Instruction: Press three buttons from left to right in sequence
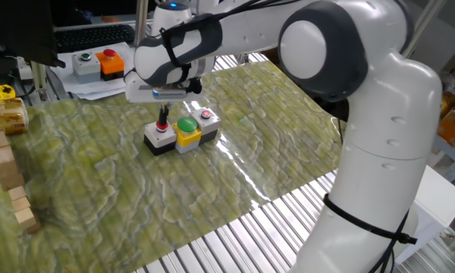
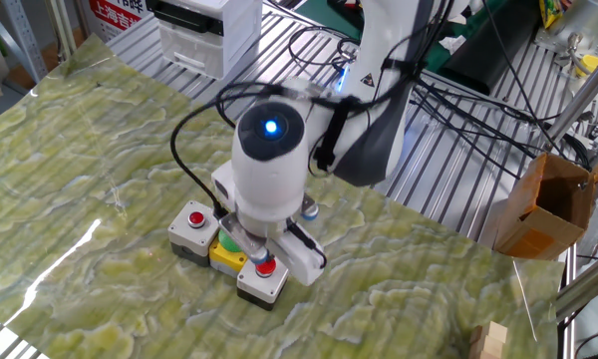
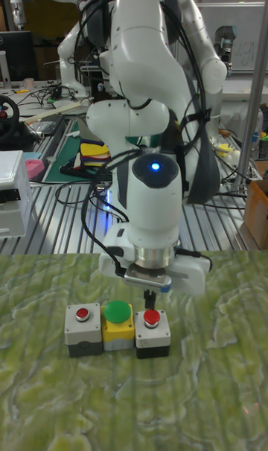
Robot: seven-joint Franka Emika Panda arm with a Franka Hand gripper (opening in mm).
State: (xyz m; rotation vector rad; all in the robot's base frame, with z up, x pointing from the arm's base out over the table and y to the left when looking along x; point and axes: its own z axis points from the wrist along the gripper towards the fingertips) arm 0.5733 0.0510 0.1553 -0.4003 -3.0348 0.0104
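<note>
Gripper [image 3: 151, 296], its fingers shut, is hovering just above the three buttons [image 3: 119, 330], over the dark box's red button [image 3: 152, 318].

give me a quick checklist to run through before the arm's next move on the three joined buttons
1. Hand lined up over an end box's red button: ok.
2. Fingertips clear of that button: not sure, the tall fixed view shows no gap.
3. Fingers open or shut: shut.
4. Three joined boxes sitting flat in a row on the mat: ok.
5. Green button next in line uncovered: ok.
6. Far red button uncovered: ok.
</note>
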